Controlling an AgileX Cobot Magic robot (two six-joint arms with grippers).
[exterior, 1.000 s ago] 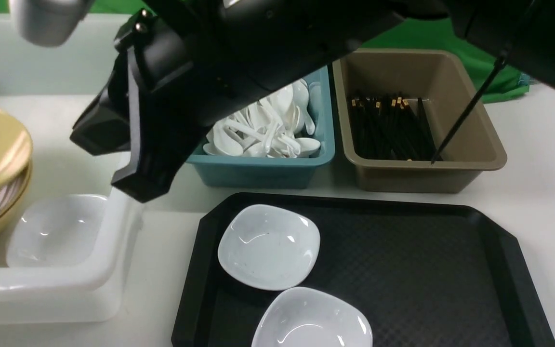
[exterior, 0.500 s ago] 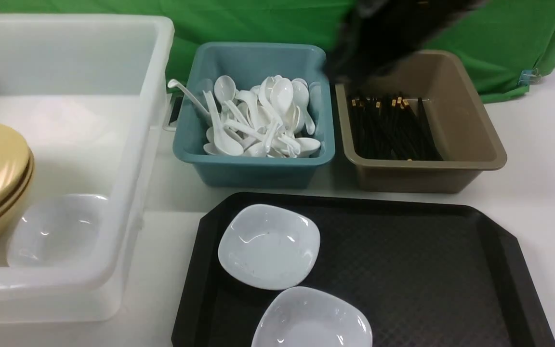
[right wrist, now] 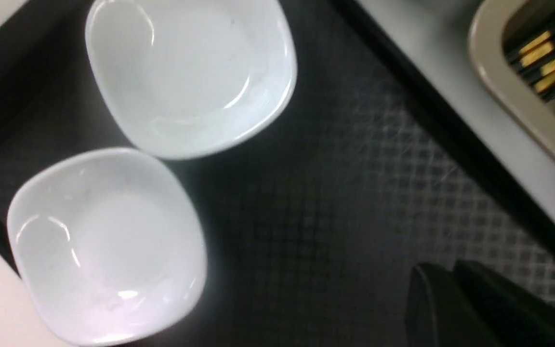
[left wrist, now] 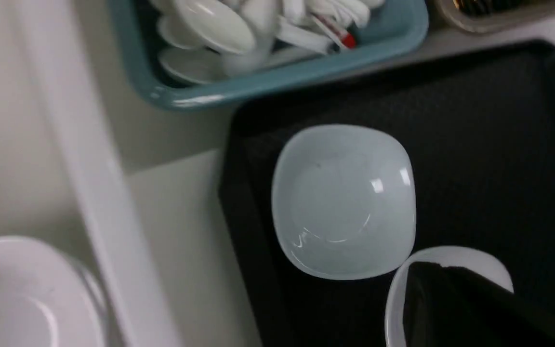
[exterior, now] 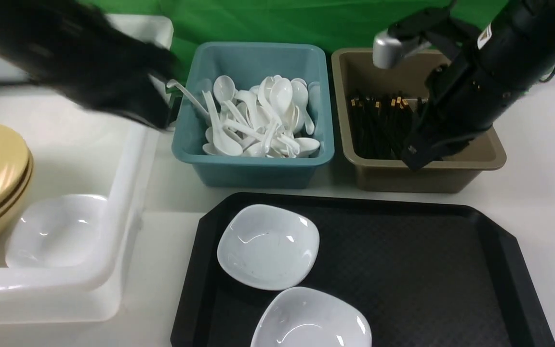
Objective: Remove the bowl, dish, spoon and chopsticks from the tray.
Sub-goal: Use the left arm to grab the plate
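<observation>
arms (exterior: 89, 62) (exterior: 470, 91) shifted; two dishes (exterior: 268, 246) (exterior: 311, 318) on one tray (exterior: 427, 270).

No writing can be read. A small white sticker (exterior: 483, 35) with an orange mark sits on the right arm (exterior: 480, 82), above the brown tub (exterior: 451, 179). Whatever is printed on it is too small to make out.

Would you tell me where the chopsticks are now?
In the front view, the chopsticks lie in the brown tub at the back right, behind the tray and beside the teal tub.
</observation>
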